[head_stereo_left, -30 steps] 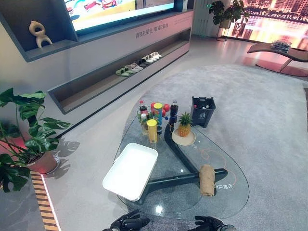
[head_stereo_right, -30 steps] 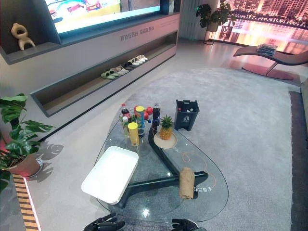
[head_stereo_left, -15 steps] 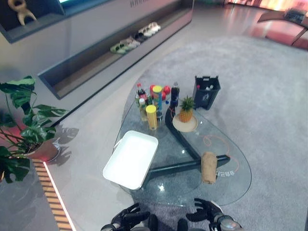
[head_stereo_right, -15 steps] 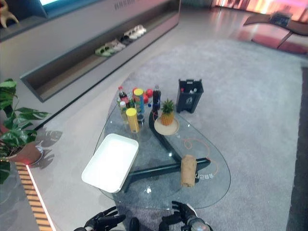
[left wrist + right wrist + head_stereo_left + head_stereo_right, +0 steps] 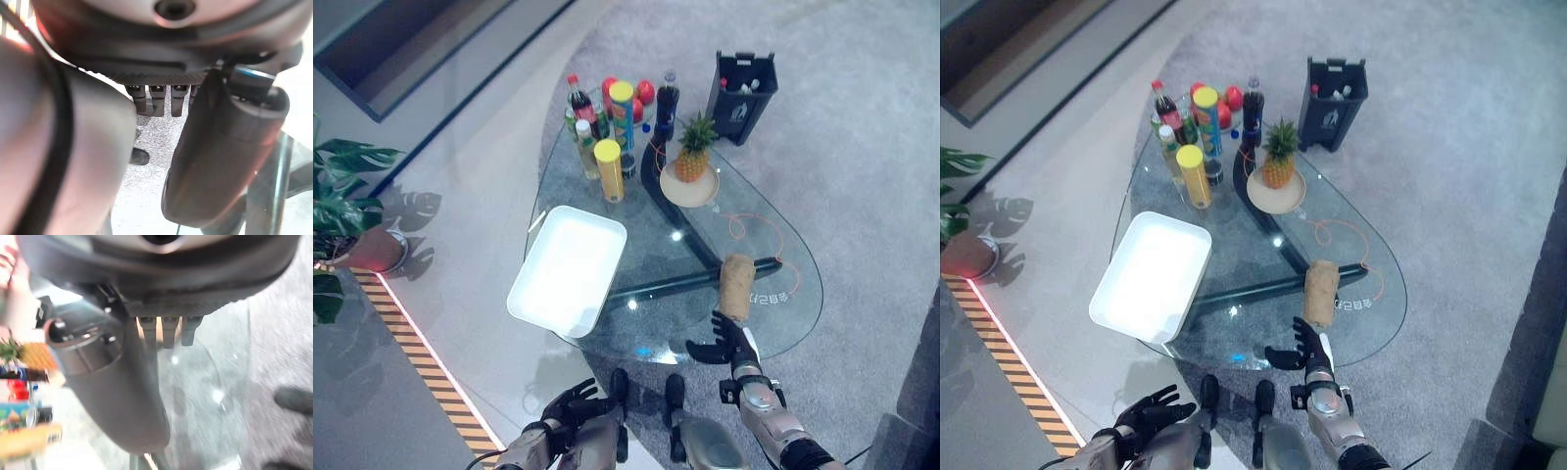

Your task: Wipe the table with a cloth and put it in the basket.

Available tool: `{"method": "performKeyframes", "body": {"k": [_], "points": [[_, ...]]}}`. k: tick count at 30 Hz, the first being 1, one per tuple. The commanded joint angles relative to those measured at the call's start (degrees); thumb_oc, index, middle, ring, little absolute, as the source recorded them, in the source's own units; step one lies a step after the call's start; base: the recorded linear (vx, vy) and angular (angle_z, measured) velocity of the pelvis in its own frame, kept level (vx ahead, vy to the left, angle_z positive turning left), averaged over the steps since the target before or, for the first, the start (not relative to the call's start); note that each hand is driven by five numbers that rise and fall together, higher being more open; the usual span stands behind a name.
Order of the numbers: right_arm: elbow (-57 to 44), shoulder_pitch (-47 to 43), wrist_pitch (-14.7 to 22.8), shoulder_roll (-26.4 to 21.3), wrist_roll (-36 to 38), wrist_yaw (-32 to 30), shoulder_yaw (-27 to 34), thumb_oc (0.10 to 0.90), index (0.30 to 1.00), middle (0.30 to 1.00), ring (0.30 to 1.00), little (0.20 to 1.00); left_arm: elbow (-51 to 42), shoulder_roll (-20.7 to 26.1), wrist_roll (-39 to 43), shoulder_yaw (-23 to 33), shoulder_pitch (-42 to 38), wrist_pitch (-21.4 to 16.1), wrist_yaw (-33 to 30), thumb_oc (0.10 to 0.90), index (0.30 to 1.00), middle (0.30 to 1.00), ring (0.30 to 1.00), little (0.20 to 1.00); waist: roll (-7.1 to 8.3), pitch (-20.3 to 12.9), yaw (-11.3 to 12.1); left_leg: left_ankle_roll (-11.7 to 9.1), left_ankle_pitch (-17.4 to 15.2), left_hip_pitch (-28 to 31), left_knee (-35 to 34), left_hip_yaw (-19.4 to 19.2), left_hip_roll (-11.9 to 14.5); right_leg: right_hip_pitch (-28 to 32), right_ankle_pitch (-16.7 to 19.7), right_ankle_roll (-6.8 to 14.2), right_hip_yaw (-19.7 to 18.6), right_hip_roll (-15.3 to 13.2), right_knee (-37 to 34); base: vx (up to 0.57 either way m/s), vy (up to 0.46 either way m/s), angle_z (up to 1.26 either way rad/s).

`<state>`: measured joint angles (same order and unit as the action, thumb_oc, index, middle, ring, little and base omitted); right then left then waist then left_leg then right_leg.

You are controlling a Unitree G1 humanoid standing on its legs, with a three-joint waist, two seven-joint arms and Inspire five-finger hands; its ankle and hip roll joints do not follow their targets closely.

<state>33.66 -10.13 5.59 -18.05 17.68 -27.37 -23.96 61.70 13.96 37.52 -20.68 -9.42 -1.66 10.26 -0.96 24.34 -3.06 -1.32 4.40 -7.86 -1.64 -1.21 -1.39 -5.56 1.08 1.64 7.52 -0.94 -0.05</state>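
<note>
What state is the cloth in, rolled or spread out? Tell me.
Rolled. The tan cloth lies on the glass table as a compact tube, not flattened out, just beyond the right hand, which is not touching it.

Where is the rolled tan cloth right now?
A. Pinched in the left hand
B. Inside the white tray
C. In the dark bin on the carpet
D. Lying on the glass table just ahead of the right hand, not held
D: the cloth lies on the glass table, apart from the open right hand.
</note>
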Motion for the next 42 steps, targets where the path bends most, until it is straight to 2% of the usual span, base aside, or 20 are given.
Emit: {"method": "performKeyframes", "body": {"k": [1, 3, 11, 16, 25, 42], "points": [[-9.7, -1.0, 4.3, -2.5, -4.4, -9.7, 1.7, 0.8, 0.9, 0.9, 0.9, 0.9, -1.9, -2.3, 1.8, -2.1, 1.0, -0.7, -0.4, 0.8, 0.9, 0.9, 0.9, 0.9, 1.33, -0.8, -0.7, 1.5, -7.9, -4.6, 11.0, -1.9, -0.9, -7.4, -1.4, 2.4, -5.3, -1.6, 6.6, -0.04, 0.027, -0.01], [-11.7, -2.3, 4.8, -3.2, -6.0, -13.8, 2.9, 0.8, 0.9, 0.9, 0.9, 0.9, -2.5, -2.1, 2.4, -2.4, 0.4, -1.2, -0.5, 0.8, 0.9, 0.9, 0.9, 0.9, 1.11, 1.0, -1.0, 1.7, -8.2, -6.6, 12.8, -2.3, -1.1, -9.3, -1.2, 2.3, -5.5, -1.7, 7.7, -0.06, 0.035, -0.04], [-16.5, -8.2, 4.5, -4.8, -10.1, -22.3, 5.4, 0.8, 0.9, 0.9, 0.9, 0.9, -3.1, -1.7, 3.1, -2.9, -2.3, -1.1, 0.0, 0.8, 0.9, 0.9, 0.9, 0.9, 0.76, 5.4, -1.2, 1.8, -8.8, -13.3, 18.0, -3.0, -1.3, -15.1, -0.8, 1.8, -5.7, -1.9, 10.7, -0.06, 0.026, -0.06], [-16.9, -11.7, 3.0, -5.2, -9.7, -27.6, 6.7, 0.8, 0.9, 0.9, 0.9, 0.9, -4.3, -1.8, 4.1, -3.8, -3.1, -1.5, 0.1, 0.8, 0.9, 0.9, 0.9, 0.9, 0.25, 5.5, -1.1, 2.0, -8.5, -18.2, 19.5, -3.3, -1.6, -20.3, -0.6, 1.9, -5.9, -1.8, 12.8, -0.03, 0.037, 0.0], [-15.7, -18.5, 0.4, -4.4, -8.4, -33.5, 6.9, 0.8, 0.9, 0.9, 0.9, 0.9, -8.4, -2.3, 6.4, -7.4, -4.6, -1.6, -1.7, 0.8, 0.9, 0.9, 0.9, 0.9, -0.9, 5.5, -0.4, 2.0, -8.1, -27.5, 22.2, -3.1, -2.5, -29.7, 0.0, 2.0, -5.0, -2.1, 16.0, 0.0, 0.019, 0.01], [-11.7, -27.0, 2.0, -6.2, -3.7, -41.1, 9.3, 0.8, 0.9, 0.9, 0.9, 0.9, -15.4, -1.8, 9.2, -11.4, -6.5, -0.4, -3.9, 0.8, 0.9, 0.9, 0.9, 0.9, -2.69, 5.5, 0.9, 2.2, -7.5, -39.2, 26.7, -2.1, -3.2, -41.4, 1.7, 2.1, -4.5, -2.6, 19.3, 0.02, 0.007, 0.02]]}}
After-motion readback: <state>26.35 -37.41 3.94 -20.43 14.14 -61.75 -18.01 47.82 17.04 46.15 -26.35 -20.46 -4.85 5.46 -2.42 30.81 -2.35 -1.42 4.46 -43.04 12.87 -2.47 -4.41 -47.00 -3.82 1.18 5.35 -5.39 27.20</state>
